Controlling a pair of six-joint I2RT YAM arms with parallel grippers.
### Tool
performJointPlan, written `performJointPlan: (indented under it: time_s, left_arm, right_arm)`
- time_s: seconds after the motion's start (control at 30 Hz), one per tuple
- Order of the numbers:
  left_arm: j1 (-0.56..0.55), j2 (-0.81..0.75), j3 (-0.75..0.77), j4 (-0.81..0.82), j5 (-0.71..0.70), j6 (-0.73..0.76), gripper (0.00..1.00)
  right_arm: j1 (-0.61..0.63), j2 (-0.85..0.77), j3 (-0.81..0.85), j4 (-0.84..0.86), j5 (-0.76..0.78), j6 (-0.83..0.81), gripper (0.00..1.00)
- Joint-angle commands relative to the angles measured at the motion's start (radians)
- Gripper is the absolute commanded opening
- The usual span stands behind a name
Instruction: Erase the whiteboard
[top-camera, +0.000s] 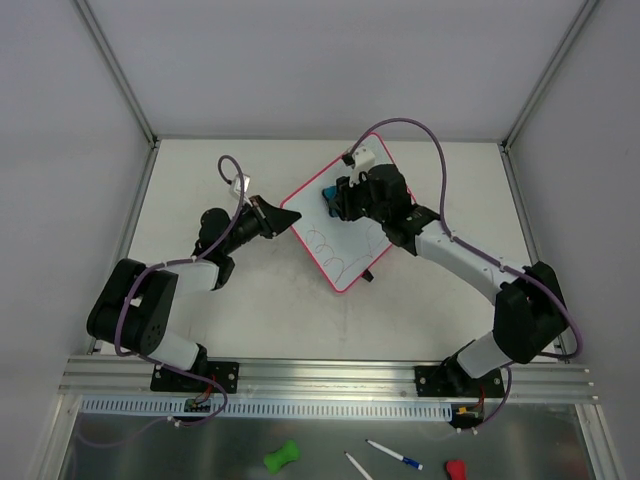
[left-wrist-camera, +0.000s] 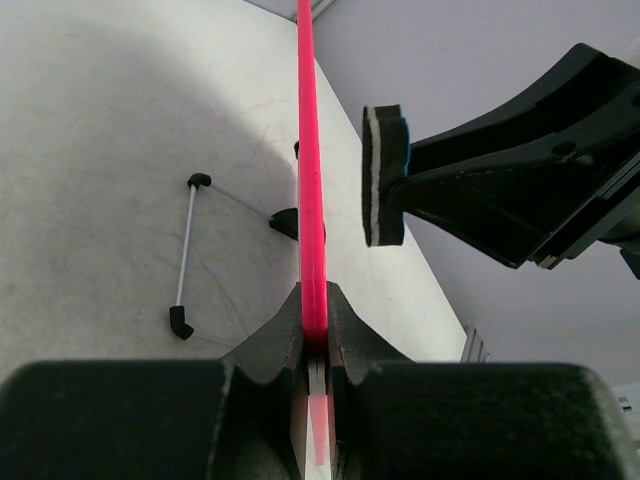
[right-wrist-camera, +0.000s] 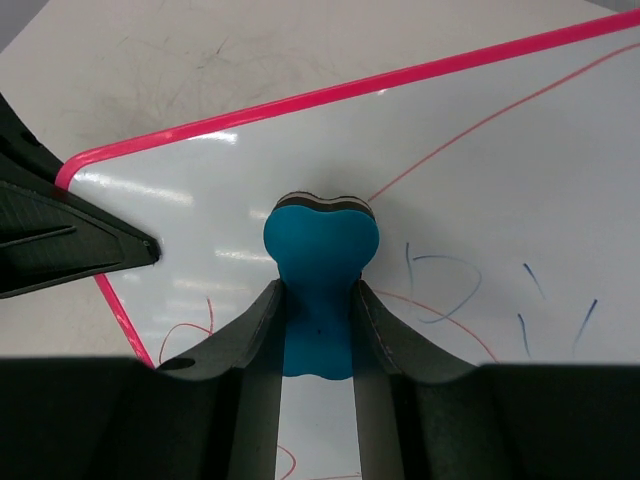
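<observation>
The whiteboard (top-camera: 338, 248), glossy, round-cornered and pink-rimmed, sat diamond-wise at the centre of the desk (top-camera: 250, 300), with thin red and blue scribbles on it. The left gripper (left-wrist-camera: 315, 325) was pinched tight on its left rim. The right gripper (right-wrist-camera: 318, 300) clamped a teal, lobed, felt-soled eraser (right-wrist-camera: 320, 245) over the far part, and that arm hid the right corner.

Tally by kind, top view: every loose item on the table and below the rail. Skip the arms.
whiteboard: 1
blue eraser: 1
pens: 2
green bone-shaped piece: 1
red piece: 1
Total: 6
</observation>
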Motion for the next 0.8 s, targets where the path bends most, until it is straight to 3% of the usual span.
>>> performJointPlan:
  time_s: [0.0,0.27,0.47,0.77]
  left_arm:
    - [-0.005,0.017,0.067,-0.006,0.136,0.064,0.0]
    - [0.035,0.074,0.098,-0.017,0.245,0.02,0.0]
    - [0.055,0.107,0.067,0.063,0.262,-0.026,0.0]
    - [0.055,0.08,0.067,0.03,0.271,-0.01,0.0]
  right_arm:
    - [-0.005,0.017,-0.026,0.125,-0.055,-0.042,0.0]
    - [-0.004,0.02,-0.108,0.281,-0.049,-0.097,0.0]
    - [-0.005,0.052,-0.11,0.326,-0.066,-0.128,0.0]
    - [-0.008,0.141,-0.04,0.288,0.009,-0.174,0.0]
